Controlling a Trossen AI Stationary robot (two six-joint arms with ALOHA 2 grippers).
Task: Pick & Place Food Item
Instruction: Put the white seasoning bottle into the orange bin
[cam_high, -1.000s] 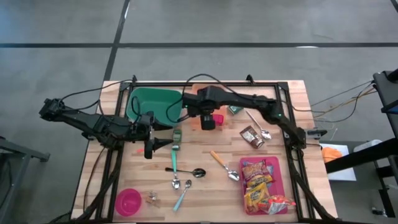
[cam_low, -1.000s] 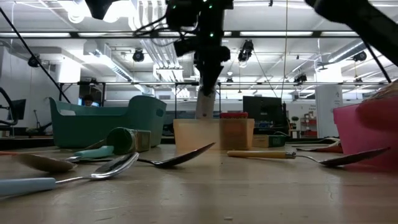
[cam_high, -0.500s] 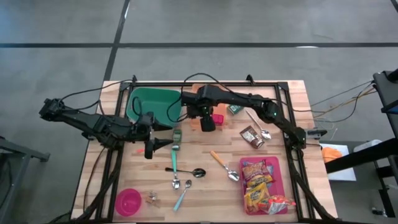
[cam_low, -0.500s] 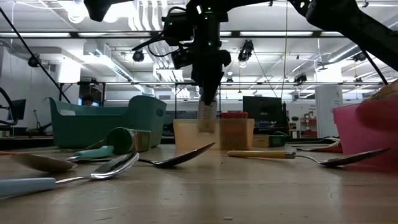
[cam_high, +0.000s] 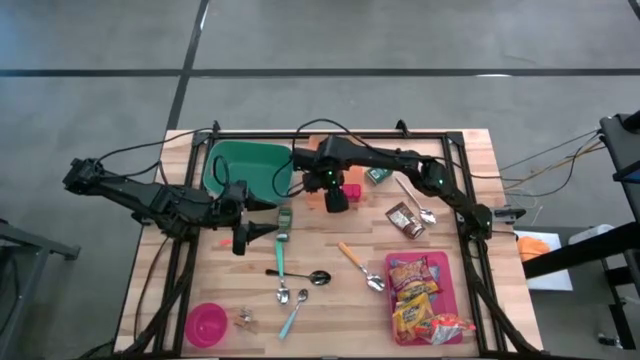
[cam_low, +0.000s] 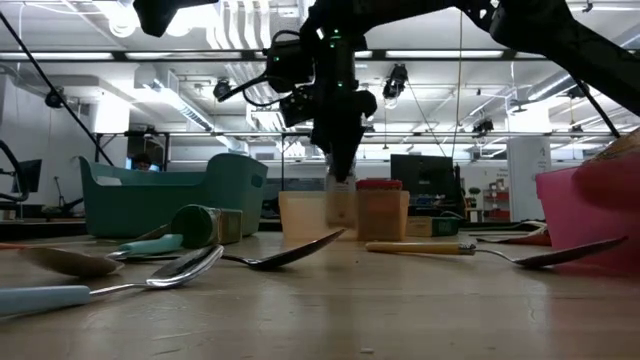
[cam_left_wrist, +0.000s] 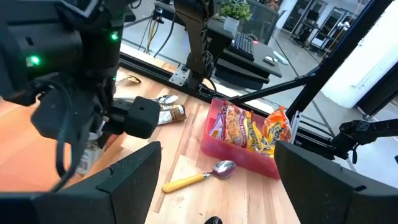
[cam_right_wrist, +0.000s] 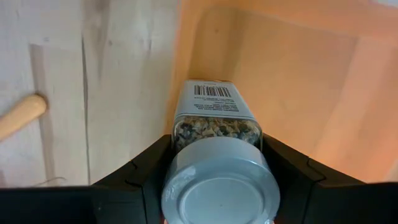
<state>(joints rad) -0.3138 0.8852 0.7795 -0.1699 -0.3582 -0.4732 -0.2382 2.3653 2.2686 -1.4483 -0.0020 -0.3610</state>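
Far left of the table (cam_high: 470, 150): left claw (cam_high: 268, 231) parked high beside the green bin (cam_high: 240, 166), fingers spread wide with nothing between them, evidently waiting out of the way. Just ahead of it, a small green jar (cam_high: 284, 217) lying on its side, then a loose cluster of spoons (cam_high: 291, 283) toward the front edge, untouched.

Centre: right claw (cam_high: 336, 196) poised over the orange tray (cam_right_wrist: 298, 74), partly closed around the spice jar (cam_right_wrist: 214, 134), gripping just below its grey cap (cam_right_wrist: 219, 180). Held upright by the lid end, label and barcode facing sideways, base hanging at the tray's rim rather than resting inside. Probably gripped high so the base can be set down cleanly; placement not yet finished, by the look of it.

Right: a brown packet (cam_high: 406, 220) and a yellow-handled spoon (cam_high: 360, 268) lying loose, then the pink tray (cam_high: 452, 282) packed with snack packets (cam_high: 418, 298), apparently more stock for picking.
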